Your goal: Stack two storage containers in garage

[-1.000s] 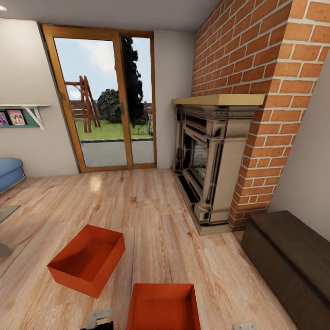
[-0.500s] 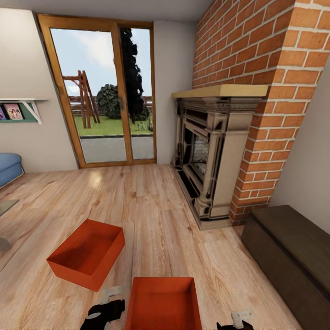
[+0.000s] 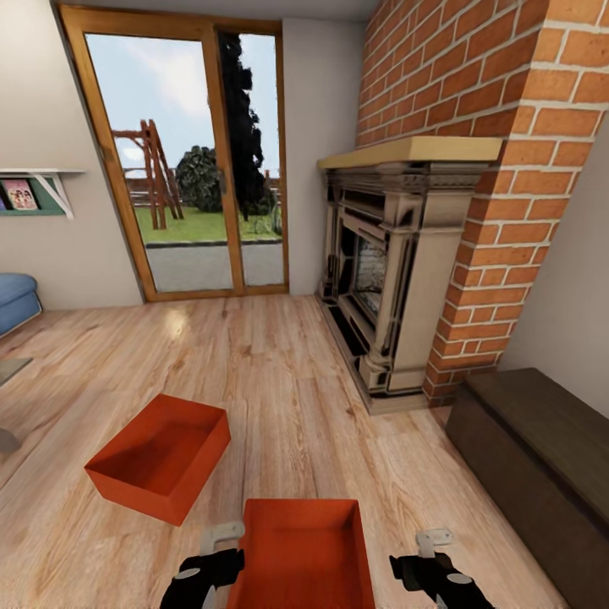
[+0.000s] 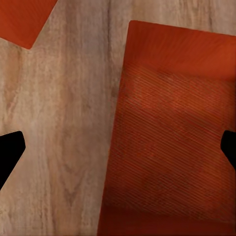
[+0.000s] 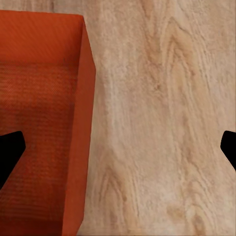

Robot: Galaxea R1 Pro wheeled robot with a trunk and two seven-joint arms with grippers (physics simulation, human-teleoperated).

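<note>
I'm in the living room, both boxes on the wood floor [image 3: 279, 397]. The far container [image 3: 159, 457] sits off to the left, angled, well apart from my arms. My left claw [image 3: 207, 562] hangs just beside the near container's [image 3: 303, 562] left wall, fingers spread with nothing between them. That box lies between the claws, its long axis running away from me. My right claw [image 3: 427, 562] flanks its right wall, also spread and empty. I judge a two-sided squeeze comes next.
</note>
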